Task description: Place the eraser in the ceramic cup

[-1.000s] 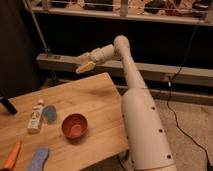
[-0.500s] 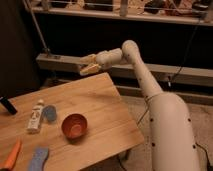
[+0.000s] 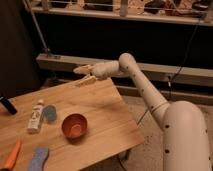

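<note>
Tool (image 3: 81,76) spread open, empty, upper centre over surface (image 3: 105,115) far edge. Pickup pending; next reach lower left, past cup (image 3: 74,125).

Table (image 3: 102,107) is pale wood with a matt finish. Ceramic cup (image 3: 74,125) looks smooth with a slight sheen, and the white bottle (image 3: 35,116) reads as plastic. Arm shell (image 3: 186,132) is smooth white plastic, and the gripper (image 3: 81,76), over the table's far edge with jaws apart, looks tan and matt.
</note>
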